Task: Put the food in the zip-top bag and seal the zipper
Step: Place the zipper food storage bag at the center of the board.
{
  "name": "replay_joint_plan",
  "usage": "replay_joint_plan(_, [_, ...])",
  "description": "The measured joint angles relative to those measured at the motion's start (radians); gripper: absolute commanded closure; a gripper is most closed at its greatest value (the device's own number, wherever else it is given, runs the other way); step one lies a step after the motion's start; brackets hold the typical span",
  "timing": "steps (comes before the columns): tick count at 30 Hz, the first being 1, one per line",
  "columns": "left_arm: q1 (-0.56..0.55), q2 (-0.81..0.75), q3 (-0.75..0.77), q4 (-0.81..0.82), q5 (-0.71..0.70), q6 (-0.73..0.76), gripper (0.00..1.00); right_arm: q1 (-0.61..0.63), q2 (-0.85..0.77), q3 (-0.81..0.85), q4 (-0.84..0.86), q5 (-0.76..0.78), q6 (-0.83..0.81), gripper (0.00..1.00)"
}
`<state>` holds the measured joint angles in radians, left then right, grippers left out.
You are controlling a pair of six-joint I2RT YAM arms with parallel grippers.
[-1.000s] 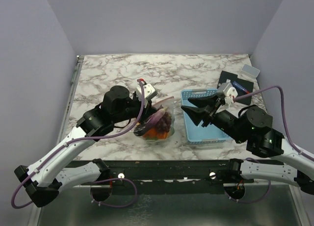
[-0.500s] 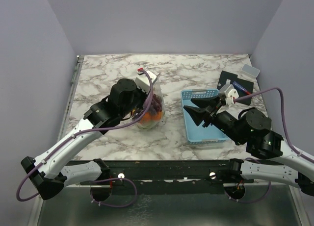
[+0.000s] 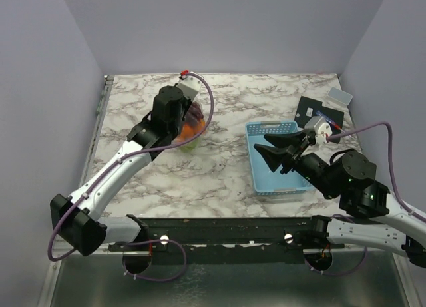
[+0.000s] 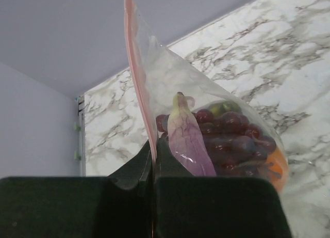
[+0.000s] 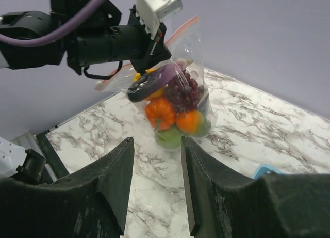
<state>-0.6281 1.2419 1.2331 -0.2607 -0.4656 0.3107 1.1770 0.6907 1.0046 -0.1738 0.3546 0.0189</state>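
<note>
Zip-top bag is clear, thin, crinkly plastic, pulled up into a tall pouch w/ a bulging bottom; the pinkish-red zipper strip runs as a narrow straight band along its mouth; can't tell whether it is pressed shut along its length. Left hand is clamped tight on the bag's top edge right at the strip, its dark fingers meeting w/ only plastic between them.

Packed together inside: a pale purple eggplant, smooth & tapered, lying aslant; a knobbly cluster of dark red-purple grapes; a ribbed orange pumpkin; a rounder orange-red piece beside it; a green cabbage at the bottom. The bag is over the far-left part of the white, grey-veined marble table; whether its bottom touches the table can't be told.

Right hand is partly open, holding nothing, above the light-blue perforated basket, well apart from the bag; the basket is rectangular, rigid plastic.

Far right on the table: a flat black item w/ a small pale box beyond it; both too small to identify.

In the top view the left arm & its purple cable cover most of the bag; in the left wrist view the hand's dark body hides the bag's bottom.
</note>
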Motion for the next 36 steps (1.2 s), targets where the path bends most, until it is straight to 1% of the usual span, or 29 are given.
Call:
replay_joint_plan(4, [0.087, 0.085, 0.0, 0.08, 0.002, 0.037, 1.0, 0.0, -0.022, -0.006, -0.008, 0.0, 0.0, 0.53])
replay_joint_plan(7, [0.122, 0.15, 0.0, 0.124, 0.004, 0.05, 1.0, 0.0, -0.041, -0.006, -0.021, 0.0, 0.0, 0.53])
replay_joint_plan(11, [0.134, 0.23, 0.004, 0.167, 0.028, 0.046, 1.0, 0.0, -0.078, -0.006, -0.045, 0.0, 0.0, 0.53])
replay_joint_plan(16, [0.123, 0.27, 0.003, 0.214, 0.093, -0.005, 1.0, 0.0, -0.113, -0.011, -0.061, 0.001, 0.004, 0.53])
replay_joint_plan(21, [0.065, 0.309, -0.026, 0.254, 0.119, -0.072, 1.0, 0.0, -0.124, -0.013, -0.076, 0.002, 0.011, 0.52])
replay_joint_plan(26, [-0.048, 0.345, -0.082, 0.263, 0.117, -0.117, 1.0, 0.0, -0.127, -0.013, -0.109, 0.004, 0.019, 0.52])
replay_joint_plan(29, [-0.108, 0.345, -0.119, 0.26, 0.118, -0.15, 1.0, 0.0, -0.135, -0.021, -0.117, 0.009, 0.027, 0.52])
replay_joint_plan(36, [-0.189, 0.337, -0.212, 0.258, 0.109, -0.238, 1.0, 0.0, -0.146, -0.034, -0.138, 0.043, 0.039, 0.5])
